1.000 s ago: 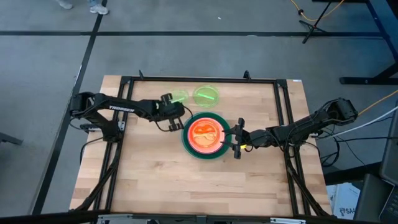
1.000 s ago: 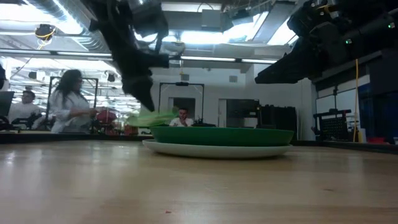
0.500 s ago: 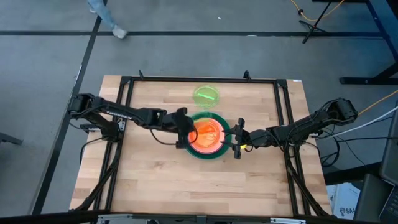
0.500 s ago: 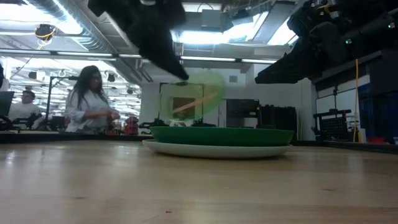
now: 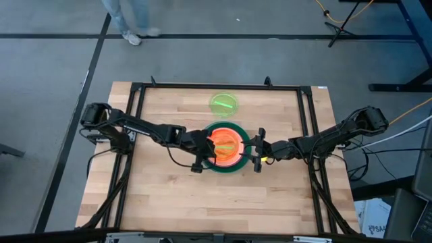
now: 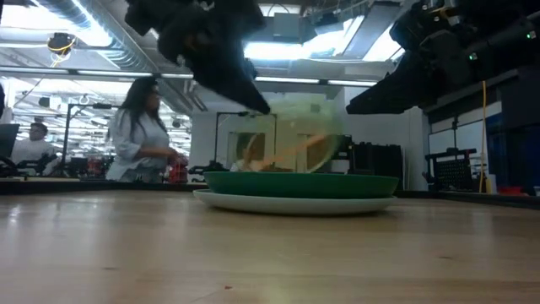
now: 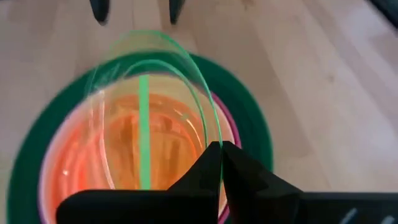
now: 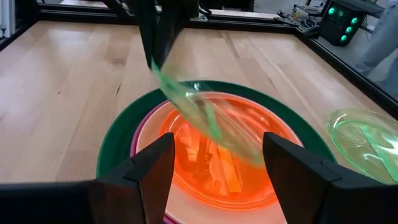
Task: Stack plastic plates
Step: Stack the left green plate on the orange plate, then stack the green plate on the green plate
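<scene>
The left arm reaches low across the table [image 5: 169, 202] from its base toward the stack in the middle, and the left gripper [image 7: 221, 152] hangs over the near-left rim of that stack. Its fingers are pinched narrow on the edge of a lime green plate [image 7: 155, 93], which it holds tilted in the air above the stack, clear of the plates below; from table height that plate [image 6: 299, 143] stands well up off the stack, slanting.

The stack itself sits near the table's centre: a dark green plate [image 5: 206, 162] at the outside with a pale plate [image 6: 295, 204] beneath it on the wood, a magenta plate [image 8: 140, 140] showing as a thin ring inside the green, and a translucent orange plate [image 8: 217, 162] on top.

The right arm stretches in from the other side, and the right gripper [image 8: 214, 180] waits just beside the stack's rim, its fingers spread wide and holding nothing.

A second lime green plate [image 5: 223, 103] lies flat on the wood beyond the stack, apart from it. Across the room behind the stack a person [image 6: 143, 131] stands.
</scene>
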You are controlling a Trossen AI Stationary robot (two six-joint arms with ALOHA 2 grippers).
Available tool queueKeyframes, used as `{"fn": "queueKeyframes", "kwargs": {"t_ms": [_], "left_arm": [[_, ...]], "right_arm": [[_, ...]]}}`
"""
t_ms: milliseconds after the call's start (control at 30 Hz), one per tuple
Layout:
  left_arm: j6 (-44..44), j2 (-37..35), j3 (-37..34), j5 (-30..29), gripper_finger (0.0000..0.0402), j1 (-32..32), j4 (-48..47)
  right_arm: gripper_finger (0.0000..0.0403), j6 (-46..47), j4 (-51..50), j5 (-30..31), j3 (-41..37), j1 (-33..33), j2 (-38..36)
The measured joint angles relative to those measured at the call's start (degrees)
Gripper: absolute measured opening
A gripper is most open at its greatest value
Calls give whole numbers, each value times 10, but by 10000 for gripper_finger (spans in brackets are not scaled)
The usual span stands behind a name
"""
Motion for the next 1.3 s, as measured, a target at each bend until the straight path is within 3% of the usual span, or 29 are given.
{"fn": "queueKeyframes", "kwargs": {"t_ms": [367,700,933,1100,1300], "left_arm": [[1,41,0,-32,11,4,4],[-21,30,0,-31,103,5,-10],[-32,-39,-5,-31,132,3,-60],[-20,-88,-60,-29,133,-1,-8],[-34,-141,-184,-30,133,1,162]], "right_arm": [[234,0,0,0,0,0,0],[234,1,1,3,0,0,0],[234,15,3,105,0,0,0],[234,16,20,175,0,0,0],[234,29,47,193,0,-43,0]]}}
